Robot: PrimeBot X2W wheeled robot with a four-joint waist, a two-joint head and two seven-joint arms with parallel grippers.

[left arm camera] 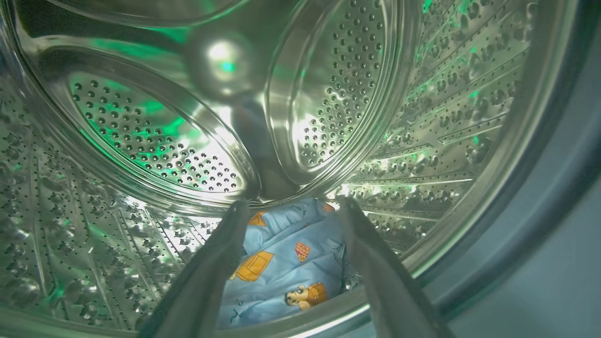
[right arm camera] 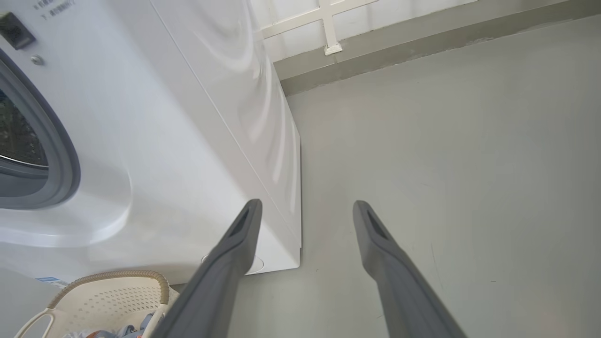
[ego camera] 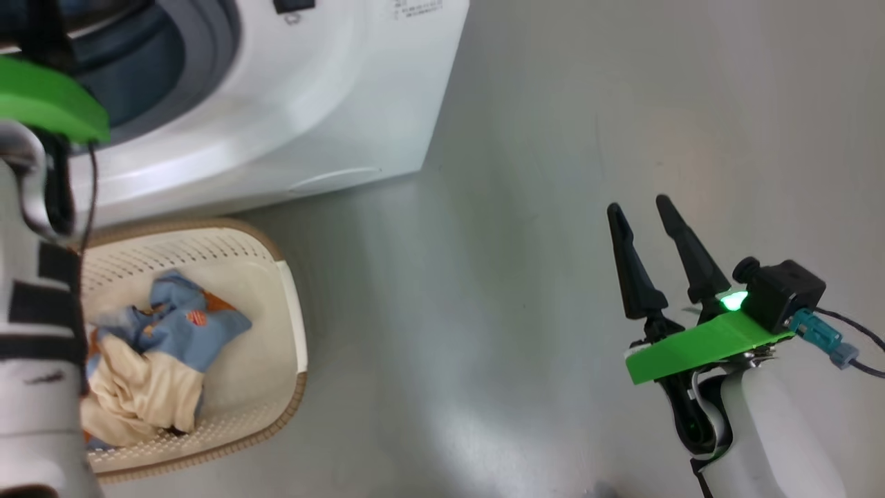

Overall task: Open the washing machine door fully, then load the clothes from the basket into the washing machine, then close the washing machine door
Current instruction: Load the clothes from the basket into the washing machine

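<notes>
The white washing machine (ego camera: 297, 90) stands at the upper left, its mouth uncovered; the door is out of view. My left arm reaches into that mouth. Inside the steel drum (left arm camera: 141, 141), my left gripper (left arm camera: 291, 206) is open, and a light blue garment with orange prints (left arm camera: 286, 263) lies on the drum floor below and between the fingers, free of them. The cream basket (ego camera: 287, 325) in front of the machine holds light blue and cream clothes (ego camera: 166, 360). My right gripper (ego camera: 639, 211) hovers open over bare floor at the right, holding nothing.
The grey-blue gasket (left arm camera: 554, 188) rings the drum mouth around my left gripper. The basket (right arm camera: 103, 300) sits close against the machine's front (right arm camera: 141, 141). A wall base (right arm camera: 375, 51) runs behind the machine. Grey floor (ego camera: 525, 277) stretches right of the basket.
</notes>
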